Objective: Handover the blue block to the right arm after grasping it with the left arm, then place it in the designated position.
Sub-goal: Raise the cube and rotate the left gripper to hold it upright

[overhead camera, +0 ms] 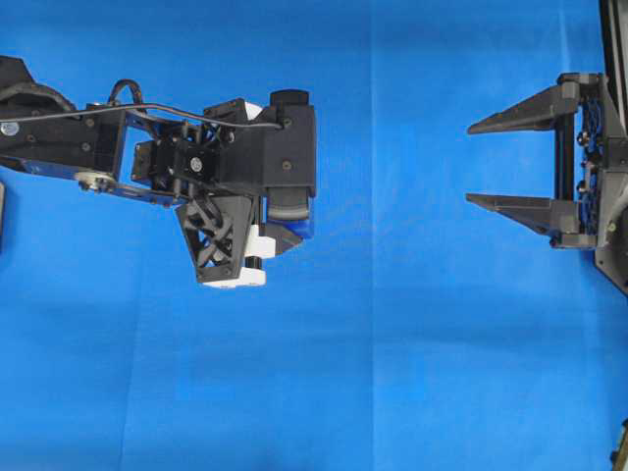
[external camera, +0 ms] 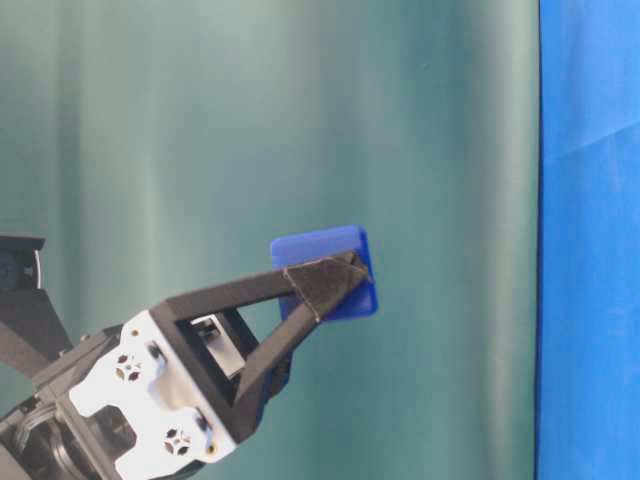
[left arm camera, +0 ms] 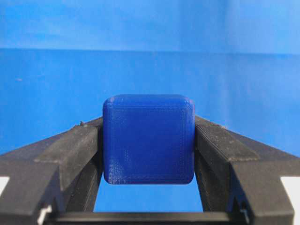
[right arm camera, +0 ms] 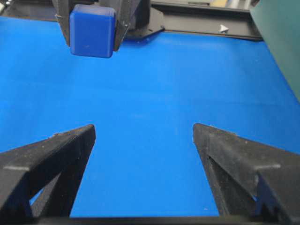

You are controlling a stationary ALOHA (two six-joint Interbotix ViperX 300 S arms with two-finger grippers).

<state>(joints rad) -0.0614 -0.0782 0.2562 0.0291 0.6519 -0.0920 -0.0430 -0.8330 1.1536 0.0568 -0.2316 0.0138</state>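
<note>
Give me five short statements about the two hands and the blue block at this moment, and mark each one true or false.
1. The left hand grips the blue block between its two fingers. True.
2. The blue block lies on the blue cloth. False: it is held up off the cloth, against the green backdrop in the table-level view.
3. The right hand stands wide open with nothing between its fingers. True.
4. The right hand already touches the block. False: in the overhead view a wide stretch of bare cloth separates them.
5. The block is pinched at the base of the left hand's fingers. False: it sits at their tips.
</note>
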